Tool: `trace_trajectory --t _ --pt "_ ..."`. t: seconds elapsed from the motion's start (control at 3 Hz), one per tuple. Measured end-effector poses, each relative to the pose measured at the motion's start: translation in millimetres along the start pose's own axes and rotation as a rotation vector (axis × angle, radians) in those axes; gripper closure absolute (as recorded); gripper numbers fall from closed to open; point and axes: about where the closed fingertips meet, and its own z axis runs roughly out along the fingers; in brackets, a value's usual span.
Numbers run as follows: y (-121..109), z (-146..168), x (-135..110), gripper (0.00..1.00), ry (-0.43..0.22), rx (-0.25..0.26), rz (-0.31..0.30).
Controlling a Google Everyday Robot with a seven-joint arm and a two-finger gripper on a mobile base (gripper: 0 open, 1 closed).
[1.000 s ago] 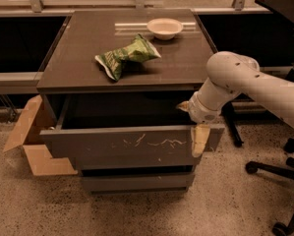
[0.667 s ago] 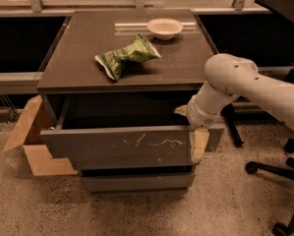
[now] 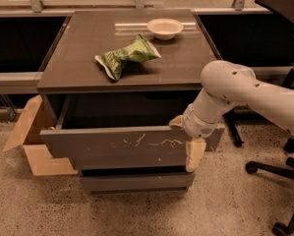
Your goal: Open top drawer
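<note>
Gripper (image 3: 186, 137) sits at the right end of the top drawer (image 3: 122, 149), on the front panel's top edge; can't tell if it's clamped or loose. Top drawer stands well out from the cabinet, dark cavity showing behind the scratched front, so I'd judge the task nearly done. For the rest: pull straight out along the slides. The hold is off-centre to the right, so any sideways drift may rack the drawer, and the pull should ease off before the stop. Arm (image 3: 245, 90) comes in from the right and is clear of the top. Cabinet top (image 3: 77, 58) carries a green chip bag (image 3: 127, 57) and a white bowl (image 3: 164, 27) near the back. Lower drawer (image 3: 136, 182) is closed. Cardboard box (image 3: 31, 141) is on the speckled floor (image 3: 38, 205) at left, chair base (image 3: 279, 181) at right.
</note>
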Motion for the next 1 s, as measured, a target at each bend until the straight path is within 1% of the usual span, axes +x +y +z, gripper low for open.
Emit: trace_trajectory --t 0.33,1.0 --pt "12.4 0.9 -4.5 0.38 -0.020 -0.011 -0.010" --pt "34.1 -14.5 -15.4 0.86 -0.034 0.016 -0.036"
